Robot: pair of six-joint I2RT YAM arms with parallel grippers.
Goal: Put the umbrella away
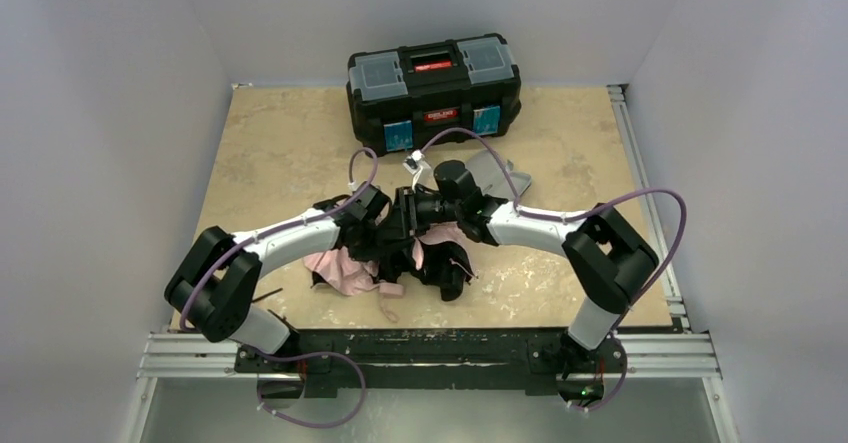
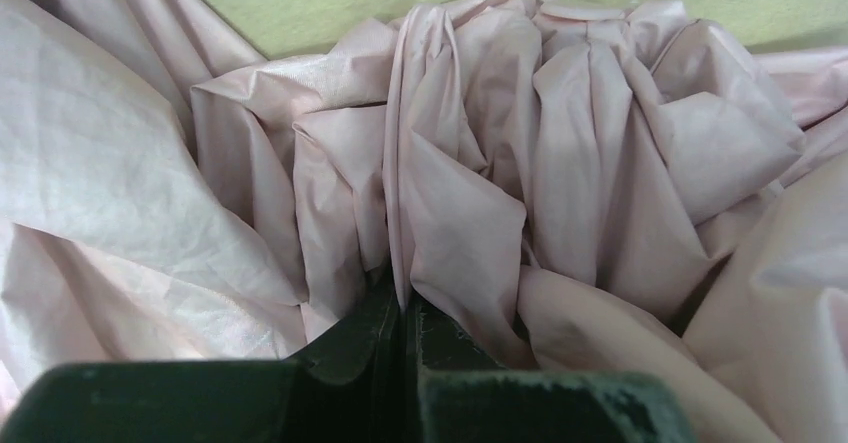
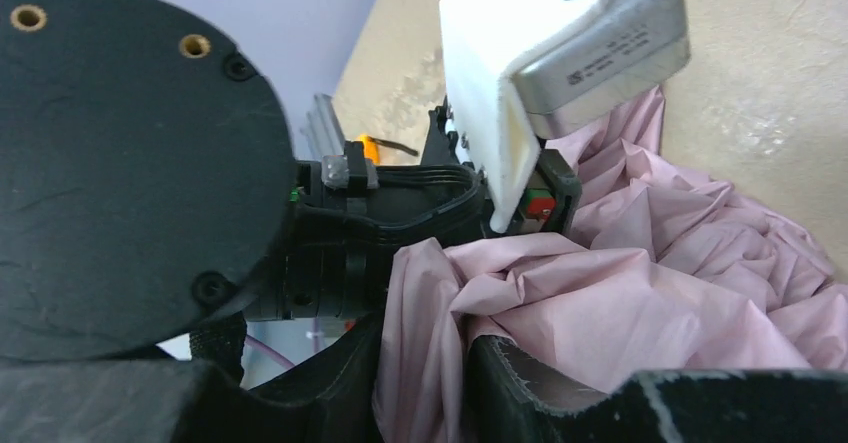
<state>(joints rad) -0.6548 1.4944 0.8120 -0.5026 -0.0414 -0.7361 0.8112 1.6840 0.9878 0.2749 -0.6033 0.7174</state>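
Mid-table in the top view, just below frame centre, I've got the umbrella (image 1: 345, 268): a loose, crumpled heap of pale pink fabric w/ black fabric showing on its right side. It's partly lifted off the table (image 1: 270, 143), and a pink strap loop (image 1: 388, 311) trails toward the bottom of the frame. Both arms reach in from left and right and meet over the heap, wrists nearly touching. Left gripper (image 2: 405, 313): in its wrist cam the jaws are pressed together at bottom centre w/ a thin fold of fabric running down into the seam, so it's pinching cloth. The rest of that frame is all pink folds, plus a strip of table top along the upper edge. Right gripper (image 3: 425, 373): jaws are closed on a thicker bunch of fabric that fills the gap btwn the fingers (image 3: 530, 383). Above that, the other arm's white cam mount (image 3: 490, 93) and a round black housing (image 3: 120, 163) crowd the upper and left parts of the frame. A black toolbox (image 1: 433, 88) sits at the top centre of the table, lid shut, well apart from the heap. A grey flat piece (image 1: 498, 173) lies btwn the toolbox and the right wrist; can't tell what it is.
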